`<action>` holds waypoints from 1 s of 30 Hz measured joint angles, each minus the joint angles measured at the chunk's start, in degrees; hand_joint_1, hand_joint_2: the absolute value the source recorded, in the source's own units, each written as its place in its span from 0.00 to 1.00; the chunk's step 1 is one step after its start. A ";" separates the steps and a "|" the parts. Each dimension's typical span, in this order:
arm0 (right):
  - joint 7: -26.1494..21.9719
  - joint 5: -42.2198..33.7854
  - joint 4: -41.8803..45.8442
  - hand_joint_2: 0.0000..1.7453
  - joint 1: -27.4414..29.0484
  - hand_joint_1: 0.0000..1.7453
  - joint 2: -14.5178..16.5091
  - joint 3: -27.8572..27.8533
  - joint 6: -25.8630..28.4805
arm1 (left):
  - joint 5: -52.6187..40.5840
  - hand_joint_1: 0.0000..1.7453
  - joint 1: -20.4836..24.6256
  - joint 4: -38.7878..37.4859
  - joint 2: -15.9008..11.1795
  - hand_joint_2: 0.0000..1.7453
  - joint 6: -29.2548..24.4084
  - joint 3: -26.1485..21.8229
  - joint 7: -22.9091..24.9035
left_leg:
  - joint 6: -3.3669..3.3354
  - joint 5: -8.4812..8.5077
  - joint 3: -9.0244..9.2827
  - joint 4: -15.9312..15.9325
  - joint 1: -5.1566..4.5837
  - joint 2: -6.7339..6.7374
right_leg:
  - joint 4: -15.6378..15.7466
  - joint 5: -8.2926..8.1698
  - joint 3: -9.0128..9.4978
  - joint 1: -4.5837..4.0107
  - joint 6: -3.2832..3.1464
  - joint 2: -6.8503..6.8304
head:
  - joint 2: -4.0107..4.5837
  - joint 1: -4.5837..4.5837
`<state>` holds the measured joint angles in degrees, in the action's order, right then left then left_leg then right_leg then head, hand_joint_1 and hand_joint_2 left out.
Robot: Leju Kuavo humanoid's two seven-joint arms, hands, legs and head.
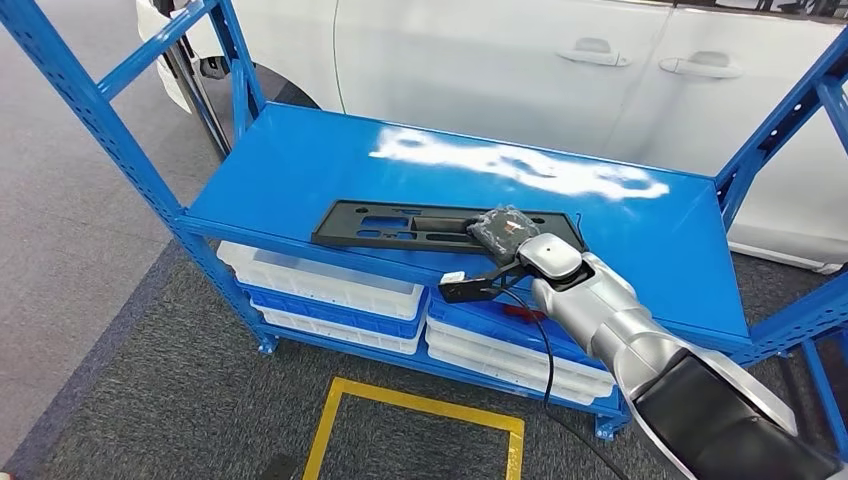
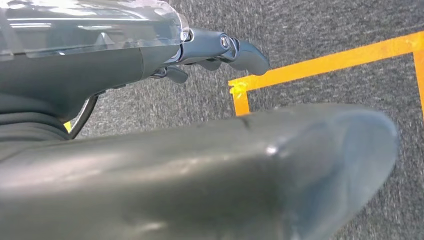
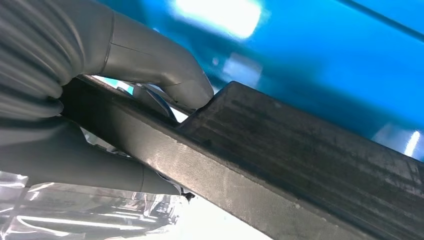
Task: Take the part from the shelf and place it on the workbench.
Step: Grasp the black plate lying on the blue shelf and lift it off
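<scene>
Pickup is the step in hand: the right hand (image 1: pixel 503 232) sits at the right end of the long black plastic part (image 1: pixel 420 226), which lies flat along the front of the blue shelf (image 1: pixel 300 170) deck, close to its front lip. In the right wrist view the thick grey thumb (image 3: pixel 170 75) presses one face of the part's dark edge (image 3: pixel 280 165) while a grey finger (image 3: pixel 75 165) lies against the opposite face, so the hand looks closed on the part; whether the part has left the deck at all I cannot tell. The left hand (image 2: pixel 220 50) hangs beside the body above grey carpet and yellow floor tape (image 2: pixel 325 62), fingers loosely curled and holding nothing. By my reading the task is early: the part is still on the shelf, and no workbench is to be seen. The next move calls for a firm pinch and a level lift, since the part is long and held at one end, so its far end may droop or drag on the deck; then a turn away to find the workbench.
</scene>
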<state>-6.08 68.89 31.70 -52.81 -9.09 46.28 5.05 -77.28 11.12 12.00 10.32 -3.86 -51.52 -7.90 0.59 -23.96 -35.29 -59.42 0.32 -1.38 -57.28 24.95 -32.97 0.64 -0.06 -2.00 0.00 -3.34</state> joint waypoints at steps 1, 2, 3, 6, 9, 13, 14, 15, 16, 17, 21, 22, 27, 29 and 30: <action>-0.11 0.09 0.03 1.00 -0.26 1.00 0.03 -0.24 0.15 | -0.03 0.00 0.09 0.00 -0.02 0.00 -0.11 0.03 -0.01 | -0.81 0.50 0.62 1.59 0.00 -0.12 | -2.82 1.64 -1.30 0.04 0.63 0.37 | 0.00 0.00; -0.21 0.18 0.05 1.00 -0.49 1.00 0.09 -0.46 0.27 | -0.05 0.00 0.16 0.00 -0.02 0.00 -0.23 0.06 -0.02 | -1.62 0.67 0.78 2.28 -0.02 -0.17 | -6.81 3.68 -3.15 0.07 1.24 0.74 | 0.00 0.00; -0.38 0.25 0.14 1.00 -0.67 1.00 0.20 -0.67 0.36 | -0.01 0.00 0.19 0.00 -0.02 0.00 -0.39 0.07 -0.04 | -2.23 0.89 0.73 2.39 0.05 -0.10 | -11.51 5.83 -5.34 0.20 1.72 1.01 | 0.00 0.00; -2.50 -0.97 2.14 1.00 -1.25 1.00 0.37 -1.36 -0.54 | 0.42 0.00 0.17 0.00 -0.03 0.00 -0.89 0.07 -0.53 | -2.42 0.86 0.66 2.13 0.13 -0.15 | -16.40 6.26 -7.77 0.37 1.78 1.27 | 0.00 0.01; -6.03 -5.33 8.27 1.00 -3.27 1.00 0.24 -3.18 -5.69 | 0.87 0.00 0.18 0.00 -0.03 0.00 -1.15 0.06 -1.45 | -1.87 0.33 0.45 1.33 -0.03 -0.03 | -5.33 0.83 -2.98 0.20 1.26 0.54 | 0.00 0.01; -7.45 -10.02 17.64 1.00 -5.65 1.00 0.18 -5.64 -12.30 | 1.08 0.00 0.15 0.00 -0.08 0.25 -1.34 0.04 -1.82 | -0.76 0.11 -0.23 0.97 -0.31 0.58 | -1.61 0.41 -1.78 -0.28 0.22 0.35 | 0.00 0.00; -7.47 -10.28 19.18 1.00 -5.91 1.00 0.18 -6.01 -12.80 | 1.09 0.00 0.14 0.00 -0.09 0.50 -1.37 0.04 -1.85 | -0.43 -0.16 -0.29 0.76 -0.23 0.67 | -1.44 0.32 -1.73 -0.23 -0.12 0.37 | 0.00 0.00; -7.50 -10.43 20.54 1.00 -6.14 1.00 0.19 -6.30 -13.05 | 1.09 0.00 0.17 0.00 -0.09 0.75 -1.40 0.04 -1.87 | -0.05 -0.95 -0.68 -0.22 -0.15 0.74 | -1.27 0.22 -1.66 -0.18 -0.48 0.34 | 0.00 0.00; -7.68 -10.73 21.62 1.00 -6.33 1.00 0.11 -6.53 -13.16 | 1.09 0.00 0.20 0.00 -0.09 1.00 -1.42 0.04 -1.95 | 0.34 -2.36 -1.59 -2.37 -0.08 0.79 | -1.11 0.13 -1.57 -0.10 -0.78 0.28 | 0.00 0.00; -8.08 -11.49 22.56 1.00 -6.47 1.00 -0.11 -6.74 -13.26 | 1.08 0.00 0.21 0.00 -0.09 1.00 -1.45 0.04 -2.06 | 0.69 -4.25 -3.06 -5.72 -0.01 0.83 | -1.07 0.11 -1.53 -0.11 -0.97 0.21 | 0.00 0.00; -11.03 -22.01 27.33 1.00 -6.86 1.00 -2.99 -8.03 -17.86 | 0.81 0.00 0.16 0.00 -0.09 1.00 -1.45 0.09 -3.51 | 1.16 -7.36 -7.90 -15.74 0.12 0.90 | -1.24 0.26 -1.49 -0.33 -1.17 0.21 | 0.00 0.00; -11.66 -26.63 29.09 1.00 -7.06 1.00 -3.98 -8.69 -20.10 | 0.80 0.00 0.20 0.00 -0.09 1.00 -1.12 0.11 -4.32 | 1.03 -5.63 -6.92 -13.43 0.13 0.90 | -1.30 0.35 -1.41 -0.35 -1.12 0.26 | 0.00 0.00; -14.55 -58.24 38.15 1.00 -6.74 1.00 -8.75 -14.10 -31.41 | 4.14 0.00 0.41 0.00 -0.17 1.00 2.41 -0.26 -9.95 | -0.60 0.05 -0.57 0.50 -0.11 -0.33 | -1.31 0.63 -1.27 -0.59 -0.01 0.58 | 0.00 0.01; -15.19 -70.46 41.77 1.00 -4.88 1.00 -9.54 -16.51 -34.64 | 5.78 0.00 0.48 0.00 -0.18 1.00 3.57 -0.81 -11.22 | -1.32 0.27 -0.36 0.96 -0.02 -0.13 | -1.14 0.69 -1.19 -0.51 0.66 0.75 | 0.00 0.01; -15.44 -75.03 43.34 1.00 -3.75 1.00 -9.59 -17.60 -35.79 | 6.42 0.00 0.56 0.00 -0.19 1.00 3.98 -1.14 -11.53 | -1.68 0.38 -0.13 1.28 0.06 0.00 | -1.65 1.18 -1.36 -0.45 0.94 0.91 | 0.00 0.01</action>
<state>-21.52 -6.14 75.04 -56.56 -18.68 28.68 -30.75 -70.86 11.68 12.00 10.14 0.12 -52.66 -19.43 -1.09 -23.58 -35.42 -58.14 0.38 -1.39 -58.93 26.13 -34.32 0.19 0.88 -1.09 0.00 -3.34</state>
